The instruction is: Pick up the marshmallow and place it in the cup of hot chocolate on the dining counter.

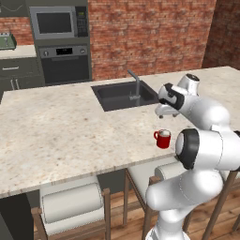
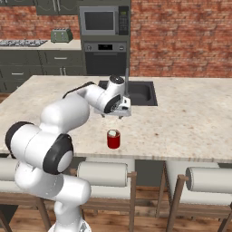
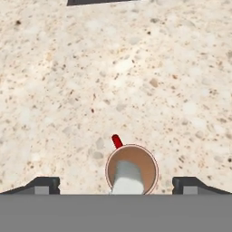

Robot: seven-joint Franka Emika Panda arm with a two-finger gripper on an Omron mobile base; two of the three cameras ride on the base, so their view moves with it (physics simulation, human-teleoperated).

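Observation:
The red cup of hot chocolate (image 1: pixel 162 139) (image 2: pixel 113 139) stands near the front edge of the dining counter (image 1: pixel 61 131) (image 2: pixel 190 118). From above, the cup (image 3: pixel 132 170) shows its brown inside, and the white marshmallow (image 3: pixel 128 179) (image 2: pixel 113 132) lies in it. My gripper (image 1: pixel 165 114) (image 2: pixel 121 113) (image 3: pixel 117 185) hangs a short way above the cup, open, its dark fingertips (image 3: pixel 43 185) spread wide on either side with nothing between them. The cup's handle points away from the hand.
A dark sink (image 1: pixel 123 93) (image 2: pixel 140 93) with a faucet (image 1: pixel 135 83) lies just behind the gripper. Stools (image 1: pixel 72 204) (image 2: pixel 103 174) stand under the counter's front edge. An oven and a microwave (image 1: pixel 56 22) line the back wall.

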